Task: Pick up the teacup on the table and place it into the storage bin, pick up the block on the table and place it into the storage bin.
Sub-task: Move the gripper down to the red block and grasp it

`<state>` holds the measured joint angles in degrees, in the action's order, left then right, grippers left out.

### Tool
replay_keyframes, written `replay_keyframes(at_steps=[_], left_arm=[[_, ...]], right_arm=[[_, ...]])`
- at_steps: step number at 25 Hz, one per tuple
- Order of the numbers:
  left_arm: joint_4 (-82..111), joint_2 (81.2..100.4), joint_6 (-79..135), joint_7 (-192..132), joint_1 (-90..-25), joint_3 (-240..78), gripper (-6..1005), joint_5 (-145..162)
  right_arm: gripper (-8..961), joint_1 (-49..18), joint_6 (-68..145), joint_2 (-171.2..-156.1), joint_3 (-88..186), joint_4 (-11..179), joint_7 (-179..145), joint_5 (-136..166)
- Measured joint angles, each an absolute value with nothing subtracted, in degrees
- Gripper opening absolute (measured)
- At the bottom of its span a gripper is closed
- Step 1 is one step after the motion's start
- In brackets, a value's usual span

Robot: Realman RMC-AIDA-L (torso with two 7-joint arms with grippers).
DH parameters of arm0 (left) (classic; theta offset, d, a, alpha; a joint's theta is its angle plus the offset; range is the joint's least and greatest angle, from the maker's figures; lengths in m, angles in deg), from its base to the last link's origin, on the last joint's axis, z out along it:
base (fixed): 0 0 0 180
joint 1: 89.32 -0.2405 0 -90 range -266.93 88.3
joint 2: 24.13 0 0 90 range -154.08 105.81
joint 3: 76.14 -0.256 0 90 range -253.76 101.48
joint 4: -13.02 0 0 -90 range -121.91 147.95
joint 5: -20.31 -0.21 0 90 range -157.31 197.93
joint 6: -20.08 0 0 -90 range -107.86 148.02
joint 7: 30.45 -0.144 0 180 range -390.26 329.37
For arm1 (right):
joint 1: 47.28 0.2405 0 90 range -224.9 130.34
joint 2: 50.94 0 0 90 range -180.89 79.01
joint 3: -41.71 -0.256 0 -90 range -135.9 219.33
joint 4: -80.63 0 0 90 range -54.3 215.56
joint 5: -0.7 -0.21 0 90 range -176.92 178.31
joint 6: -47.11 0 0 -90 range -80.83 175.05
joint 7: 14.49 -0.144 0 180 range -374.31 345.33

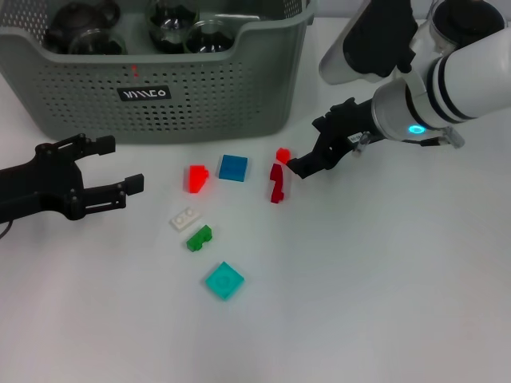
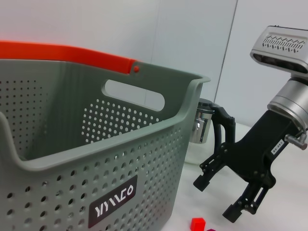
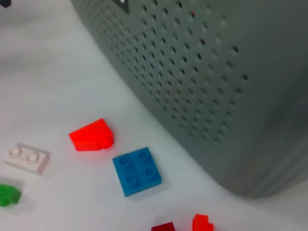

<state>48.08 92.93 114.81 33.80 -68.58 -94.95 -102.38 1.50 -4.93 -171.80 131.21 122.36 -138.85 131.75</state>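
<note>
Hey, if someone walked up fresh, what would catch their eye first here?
Probably the scatter of bright blocks on the white table, just in front of the big grey-green storage bin. Next, the right gripper, open beside the dark red block, while the left gripper waits open, left of the blocks.

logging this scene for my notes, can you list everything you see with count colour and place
storage bin: one, grey-green, perforated, far left of the table
glass teaware: several dark clear pieces inside the bin; exact count unclear
red blocks: three; bright red before the bin, small red and dark red by the right gripper
blue block: one, beside the bright red one
white block: one, nearer the robot
green block: one, below the white
teal block: one, nearest
left gripper: black, fingers open, left of the blocks
right gripper: black, fingers open, at the small red block
</note>
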Motion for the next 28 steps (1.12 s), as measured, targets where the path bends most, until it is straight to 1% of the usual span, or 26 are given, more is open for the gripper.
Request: replay_keyframes(at_steps=[25,28], left_arm=[[47.73,92.93,114.73,33.8,-68.59,-94.95,851,-102.39],[47.73,92.93,114.73,33.75,-68.71,-94.94,851,-102.39]], right_arm=[[905,1.68,1.99,-171.97,139.12,120.78,-139.26,128.66],[873,1.68,2.21,-171.97,139.19,120.71,-139.27,128.65]])
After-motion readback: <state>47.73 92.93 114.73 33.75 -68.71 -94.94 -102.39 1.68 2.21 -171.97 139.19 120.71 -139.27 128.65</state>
